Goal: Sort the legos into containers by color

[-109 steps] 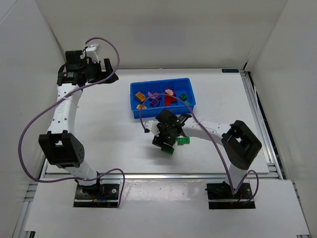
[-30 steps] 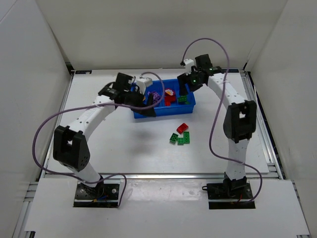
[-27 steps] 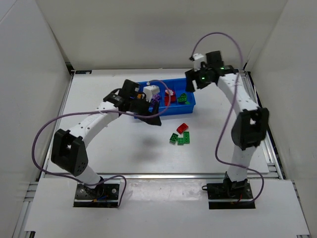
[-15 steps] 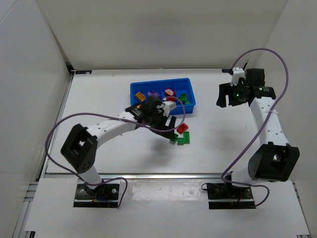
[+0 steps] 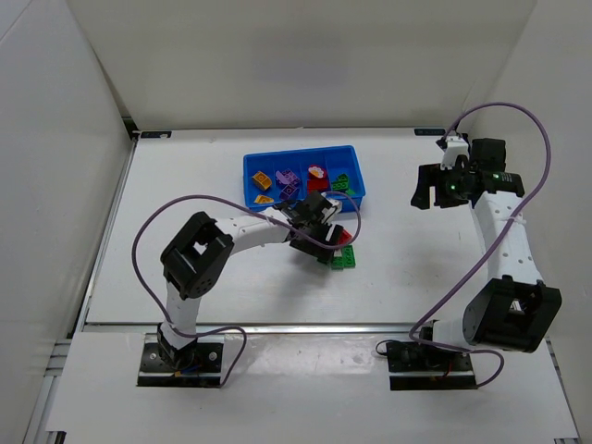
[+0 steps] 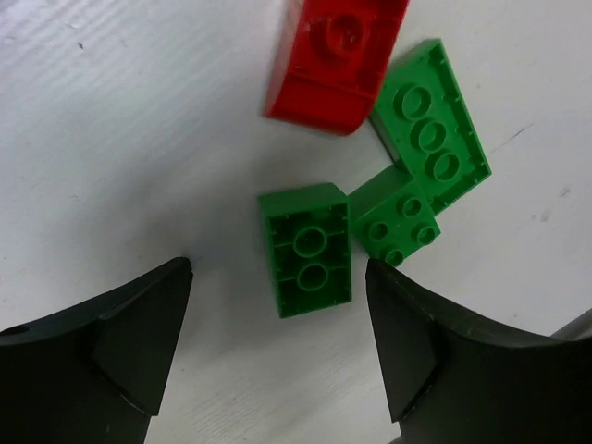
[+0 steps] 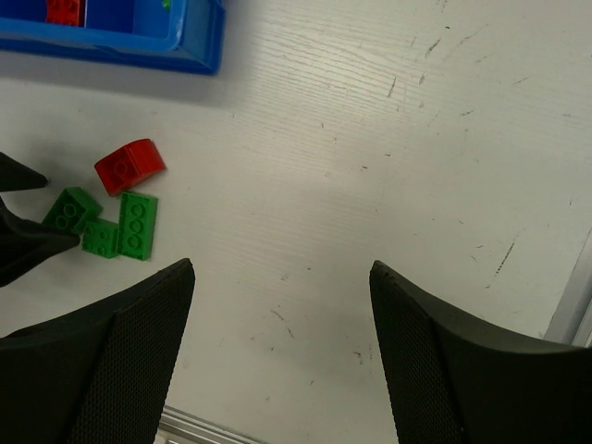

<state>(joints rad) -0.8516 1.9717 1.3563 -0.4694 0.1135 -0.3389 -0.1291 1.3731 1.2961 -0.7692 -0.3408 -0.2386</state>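
Three green legos and a red rounded one lie loose on the table. In the left wrist view an upturned green brick (image 6: 305, 248) lies between the tips of my open left gripper (image 6: 276, 277), untouched. Beside it lie a small green brick (image 6: 400, 222), a green plate (image 6: 430, 129) and the red brick (image 6: 338, 55). From above, the left gripper (image 5: 324, 242) hides part of this group (image 5: 344, 259). The blue tray (image 5: 301, 151) holds yellow-orange (image 5: 262, 178), purple (image 5: 289, 176), red (image 5: 317, 180) and green (image 5: 343, 182) legos in separate containers. My right gripper (image 5: 425, 190) hangs open and empty to the right.
The right wrist view shows the tray's corner (image 7: 199, 42), the red brick (image 7: 129, 165), the green plate (image 7: 137, 225) and bare scuffed table under the open right gripper (image 7: 280, 268). The table's metal edge rail (image 7: 569, 305) runs along the right. White walls enclose the table.
My left gripper has swung from the tray down and right onto the loose legos, its jaws narrowing a little. The right arm drew away from the tray to the right side.
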